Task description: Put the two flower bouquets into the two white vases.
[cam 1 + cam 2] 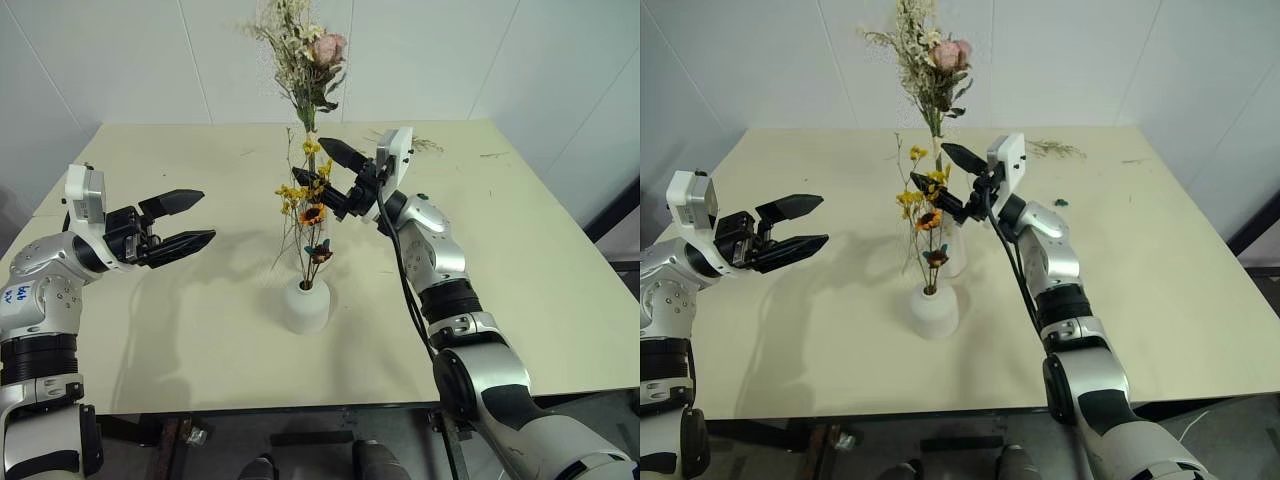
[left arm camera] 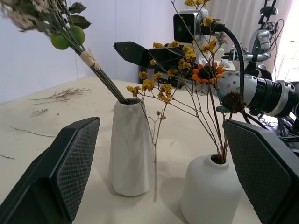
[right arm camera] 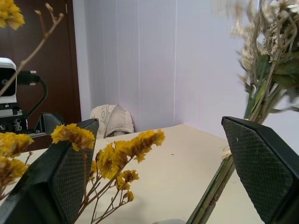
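Pale counter (image 1: 520, 260) carrying both white vases near its middle. Short rounded vase (image 1: 307, 304) nearer the robot, holding the sparse bunch of small yellow-orange flowers (image 1: 308, 195) on thin stems, roughly upright, with one orange bloom partway down. Tall cone vase (image 2: 131, 147) just behind and beside it, not touching in the left wrist view, largely hidden behind the yellow bunch in the head views. Fuller bouquet with a pink rose and greenery (image 1: 305, 50) standing in the cone vase, tied stems entering its top hole, head rising well above everything else.

Right pincer (image 1: 322, 166) spread wide, raised above the counter, black fingers on either side of the yellow flower heads and close to the rose bouquet's stems, pinching nothing. Left pincer (image 1: 182, 221) also spread wide and empty, held well to the left of the vases, pointing toward them. Loose dried sprigs (image 1: 425, 145) lying on the far part of the counter.
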Controlling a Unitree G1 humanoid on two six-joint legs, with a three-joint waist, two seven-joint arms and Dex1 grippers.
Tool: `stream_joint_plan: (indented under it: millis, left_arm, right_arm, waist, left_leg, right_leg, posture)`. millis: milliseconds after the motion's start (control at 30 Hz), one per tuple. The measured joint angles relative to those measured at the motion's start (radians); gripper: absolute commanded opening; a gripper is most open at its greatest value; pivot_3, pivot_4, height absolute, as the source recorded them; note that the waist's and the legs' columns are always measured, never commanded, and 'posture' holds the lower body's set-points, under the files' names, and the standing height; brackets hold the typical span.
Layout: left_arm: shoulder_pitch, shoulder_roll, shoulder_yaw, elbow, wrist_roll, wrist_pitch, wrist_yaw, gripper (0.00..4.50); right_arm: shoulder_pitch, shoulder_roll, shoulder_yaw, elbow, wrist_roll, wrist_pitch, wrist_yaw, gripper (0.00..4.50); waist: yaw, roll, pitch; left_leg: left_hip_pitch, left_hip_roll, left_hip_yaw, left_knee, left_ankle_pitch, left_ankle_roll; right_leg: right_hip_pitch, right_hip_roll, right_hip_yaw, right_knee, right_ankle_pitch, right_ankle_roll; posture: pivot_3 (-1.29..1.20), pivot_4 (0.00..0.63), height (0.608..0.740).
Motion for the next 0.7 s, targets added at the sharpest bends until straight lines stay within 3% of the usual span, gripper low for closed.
stream_joint_plan:
  millis: [500, 700]
  left_arm:
    - [-0.021, -0.003, -0.002, 0.007, 0.001, -0.010, -0.001, 4.50]
    - [-0.032, -0.004, -0.005, 0.011, 0.002, -0.015, -0.001, 4.50]
  right_arm:
    - [0.002, -0.045, 0.006, -0.029, -0.022, 0.034, -0.009, 4.46]
    - [-0.034, -0.111, 0.046, -0.028, -0.084, 0.194, -0.058, 4.46]
  waist:
    - [0.001, 0.000, 0.000]
    - [0.000, 0.000, 0.000]
  left_leg:
    - [0.000, 0.000, 0.000, 0.000, 0.000, 0.000]
    - [0.000, 0.000, 0.000, 0.000, 0.000, 0.000]
  right_leg:
    - [0.000, 0.000, 0.000, 0.000, 0.000, 0.000]
    - [0.000, 0.000, 0.000, 0.000, 0.000, 0.000]
  posture:
    - [0.00, 0.150, 0.740]
    - [0.00, 0.150, 0.740]
